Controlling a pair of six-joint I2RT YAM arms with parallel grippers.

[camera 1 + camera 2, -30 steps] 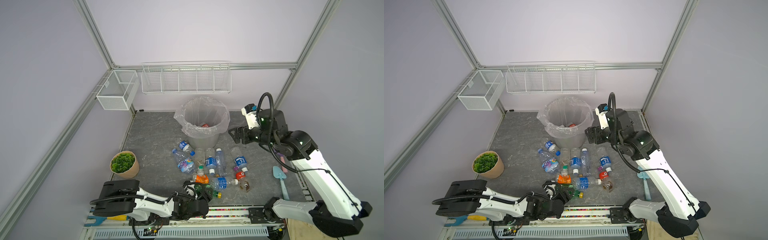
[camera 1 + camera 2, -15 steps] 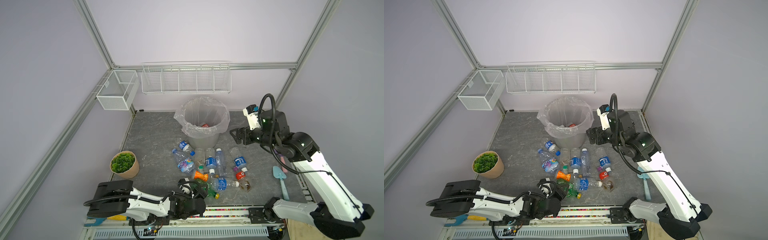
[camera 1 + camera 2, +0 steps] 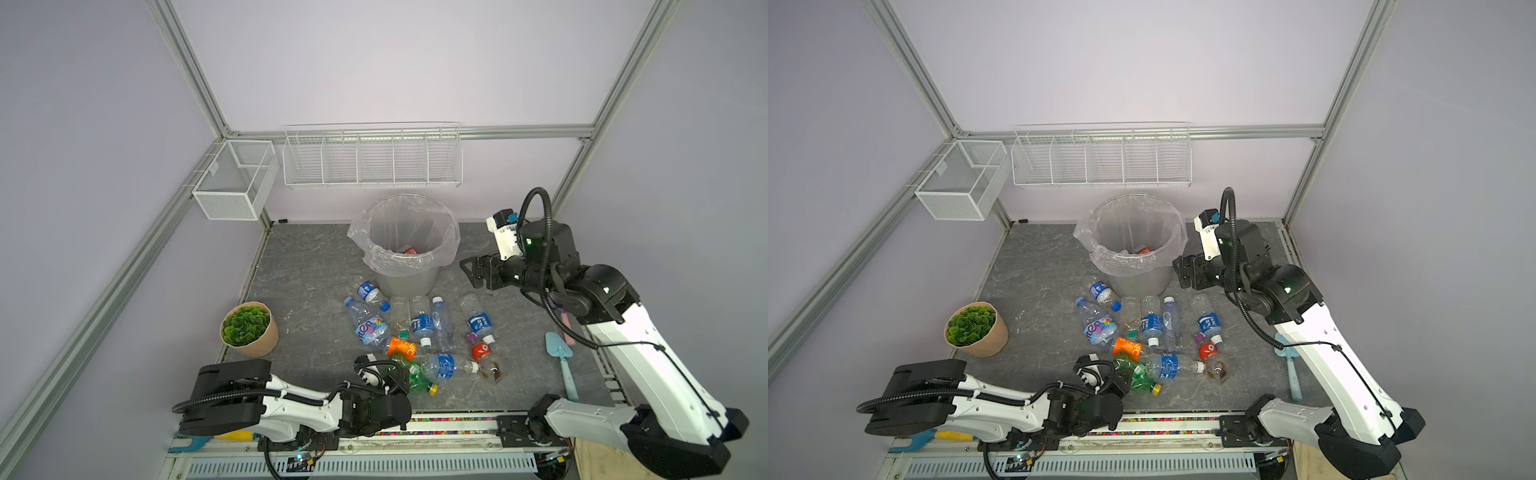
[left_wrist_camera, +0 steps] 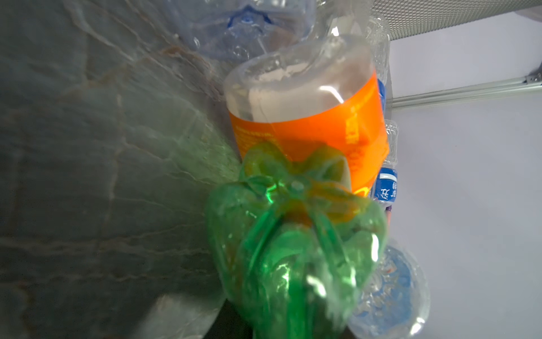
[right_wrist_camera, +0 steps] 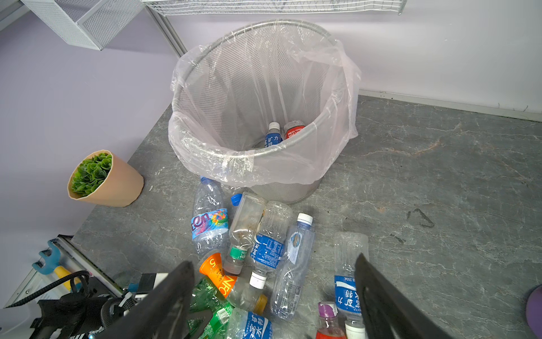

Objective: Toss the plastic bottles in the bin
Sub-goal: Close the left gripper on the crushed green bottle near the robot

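Several plastic bottles (image 3: 424, 324) (image 3: 1152, 322) lie crushed on the grey floor in front of the bin (image 3: 409, 278) (image 3: 1142, 284) (image 5: 255, 152), a grey bucket with a clear bag. Inside it lie a blue-labelled bottle (image 5: 272, 136) and a red-labelled bottle (image 5: 294, 130). My left gripper (image 3: 405, 376) (image 3: 1121, 376) sits low at the front, shut on the green bottle (image 3: 419, 380) (image 3: 1142, 380) (image 4: 293, 249), which rests against an orange-labelled bottle (image 3: 401, 347) (image 4: 308, 126). My right gripper (image 3: 467, 272) (image 3: 1183, 272) (image 5: 273, 261) hangs open and holds nothing, right of the bin, above the bottles.
A potted plant (image 3: 249, 330) (image 5: 99, 179) stands at the left. A blue trowel (image 3: 561, 365) lies at the right under my right arm. Two white wire baskets (image 3: 372, 160) (image 3: 232, 180) hang on the walls behind the bin.
My left gripper's jaws have closed in on the green bottle. My right arm has barely shifted and its jaws stay wide.
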